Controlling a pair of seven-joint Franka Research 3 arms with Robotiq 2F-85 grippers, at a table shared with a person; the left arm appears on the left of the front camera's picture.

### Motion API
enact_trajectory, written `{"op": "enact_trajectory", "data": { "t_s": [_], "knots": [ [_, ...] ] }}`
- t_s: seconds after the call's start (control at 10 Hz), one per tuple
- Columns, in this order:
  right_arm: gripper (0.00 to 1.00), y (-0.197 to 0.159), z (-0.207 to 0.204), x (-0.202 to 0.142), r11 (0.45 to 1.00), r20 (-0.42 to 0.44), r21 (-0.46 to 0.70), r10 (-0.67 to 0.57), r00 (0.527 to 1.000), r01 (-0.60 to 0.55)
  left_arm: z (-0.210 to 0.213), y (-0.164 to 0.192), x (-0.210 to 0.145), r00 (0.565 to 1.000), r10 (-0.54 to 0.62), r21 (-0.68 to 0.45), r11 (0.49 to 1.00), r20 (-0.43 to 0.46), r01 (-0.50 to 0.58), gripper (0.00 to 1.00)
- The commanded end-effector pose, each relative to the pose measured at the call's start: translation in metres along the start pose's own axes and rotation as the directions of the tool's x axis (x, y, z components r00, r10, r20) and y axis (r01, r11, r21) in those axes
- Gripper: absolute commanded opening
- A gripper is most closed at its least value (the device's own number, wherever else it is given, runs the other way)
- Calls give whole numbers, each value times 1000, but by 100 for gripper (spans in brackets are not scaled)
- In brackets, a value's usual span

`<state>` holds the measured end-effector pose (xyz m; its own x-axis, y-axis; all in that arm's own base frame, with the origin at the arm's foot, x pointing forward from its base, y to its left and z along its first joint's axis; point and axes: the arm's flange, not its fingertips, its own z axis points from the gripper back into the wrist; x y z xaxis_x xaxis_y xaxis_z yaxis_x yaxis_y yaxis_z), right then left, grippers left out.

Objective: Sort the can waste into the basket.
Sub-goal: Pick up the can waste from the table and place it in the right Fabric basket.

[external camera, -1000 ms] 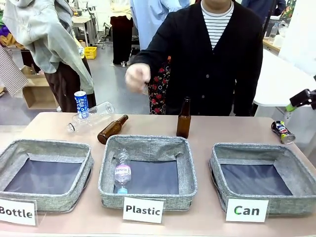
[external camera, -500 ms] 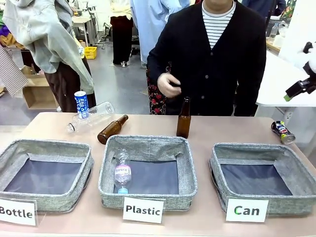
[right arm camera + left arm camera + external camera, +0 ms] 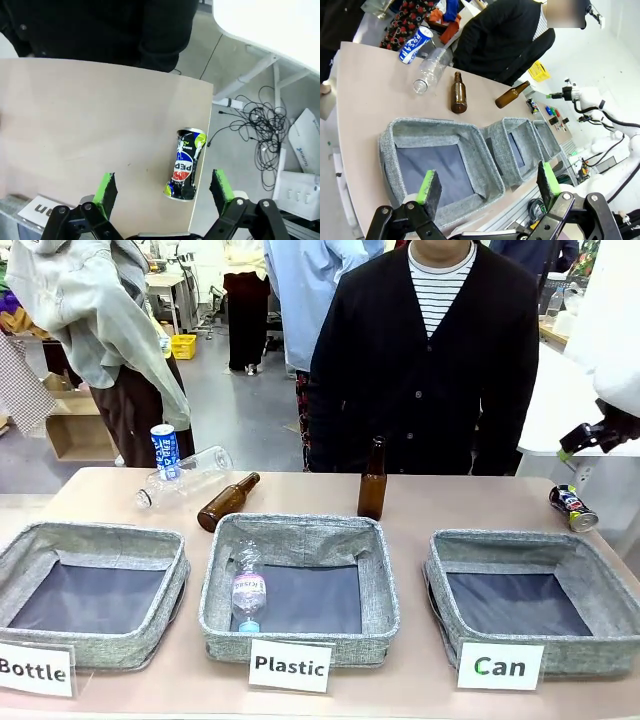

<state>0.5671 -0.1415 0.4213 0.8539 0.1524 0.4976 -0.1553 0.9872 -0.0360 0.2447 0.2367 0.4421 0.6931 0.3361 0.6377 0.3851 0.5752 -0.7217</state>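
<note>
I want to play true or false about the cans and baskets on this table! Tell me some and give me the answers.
1. The black can lies on its side on the table. True.
2. The right claw is gripping it. False: the claw is open, above the can.
3. The blue can is in the Can basket. False: it stands on the table, far left.
4. A plastic bottle lies in the Plastic basket. True.

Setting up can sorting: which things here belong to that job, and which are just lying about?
Job: black can, blue-and-white can, Can basket.
Lying about: lying brown bottle, upright brown bottle, loose clear bottle, small clear bottle inside Plastic basket, Bottle basket.
</note>
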Motion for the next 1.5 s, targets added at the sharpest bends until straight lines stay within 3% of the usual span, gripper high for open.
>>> {"op": "enact_trajectory", "data": {
  "t_s": [0.0, 0.3, 0.4, 0.5, 0.8, 1.4],
  "knots": [
    [100, -27, -25, -2, 997, 46, 72, -1, 999, -2, -1, 0, 2, 1000, -24, -15, 1000, 17, 24, 100],
    [100, -39, -45, -15, 989, 106, 146, -35, 994, 19, -1, 0, 2, 1000, -24, -15, 1000, 17, 24, 100],
    [100, -34, -39, -18, 986, 98, 148, -91, 991, 76, -1, 0, 2, 1000, -24, -15, 1000, 17, 24, 100],
    [100, -29, -40, -15, 994, 62, 101, -48, 997, 42, -1, 0, 2, 1000, -24, -15, 1000, 17, 24, 100],
    [100, -31, -42, -17, 992, 70, 116, -68, 995, 59, -1, 0, 2, 1000, -24, -15, 1000, 17, 24, 100],
    [100, -67, -64, -22, 981, 20, 108, -163, 986, 160, -1, 0, 2, 1000, -24, -15, 1000, 17, 24, 100]
  ]
}}
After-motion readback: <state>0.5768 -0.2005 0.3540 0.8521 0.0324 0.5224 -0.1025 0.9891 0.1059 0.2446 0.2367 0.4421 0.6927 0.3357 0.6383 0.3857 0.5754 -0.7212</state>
